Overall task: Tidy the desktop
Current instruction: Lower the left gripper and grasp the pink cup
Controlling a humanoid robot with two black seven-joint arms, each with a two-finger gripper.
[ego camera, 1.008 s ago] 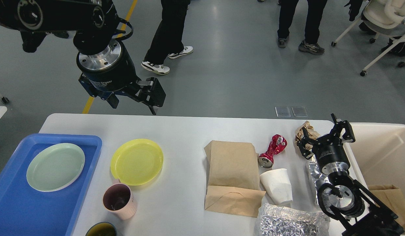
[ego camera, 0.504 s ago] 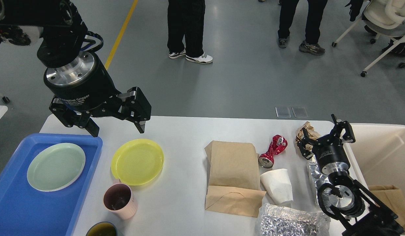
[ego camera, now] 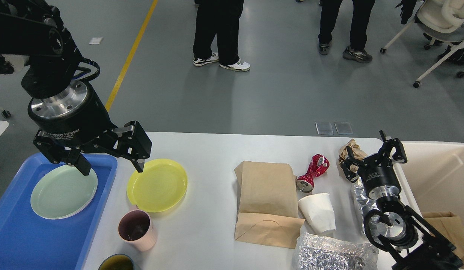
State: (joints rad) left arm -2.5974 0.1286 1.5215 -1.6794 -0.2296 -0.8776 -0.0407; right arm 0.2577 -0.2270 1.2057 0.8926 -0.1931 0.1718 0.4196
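Barely started tbh: left gripper (ego camera: 111, 168) hung spread and empty, round yellow plastic plate (ego camera: 157, 185) just right, crumpled trash unsorted on the white bench (ego camera: 209, 232).

Bright even overhead light, soft shadows, sharp.

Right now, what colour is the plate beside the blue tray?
Yellow: the plate on the white desktop, clearest in head view.

Black arms (silver wrist flanges)
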